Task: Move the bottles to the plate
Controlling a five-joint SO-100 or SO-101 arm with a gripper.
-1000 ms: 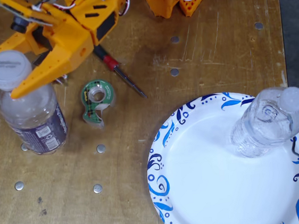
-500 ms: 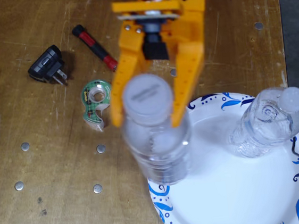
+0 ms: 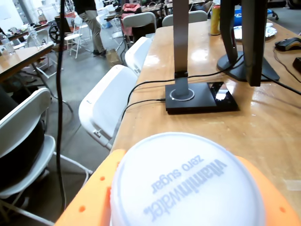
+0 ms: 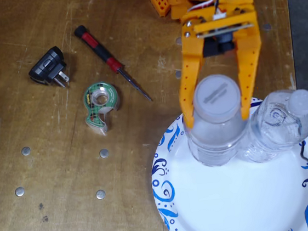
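The larger clear bottle [image 4: 216,131] with a whitish cap is held upright in the air above the upper left part of the white, blue-swirl plate [image 4: 229,201]. My orange gripper [image 4: 218,114] reaches in level from the back with one finger on each side of this bottle, shut on it. In the wrist view the cap [image 3: 188,183], printed "vitaminwater zero sugar", fills the bottom between the orange jaws of the gripper [image 3: 186,202]. The small crinkled bottle [image 4: 279,127] stands on the plate just right of the larger one, touching or nearly touching it. The dark label is hidden.
A green tape dispenser [image 4: 101,104], a red-handled screwdriver [image 4: 109,59] and a black plug adapter [image 4: 50,68] lie on the wooden table left of the plate. The wrist view shows a monitor stand base [image 3: 200,96] and white folding chairs [image 3: 106,106] beyond the table edge.
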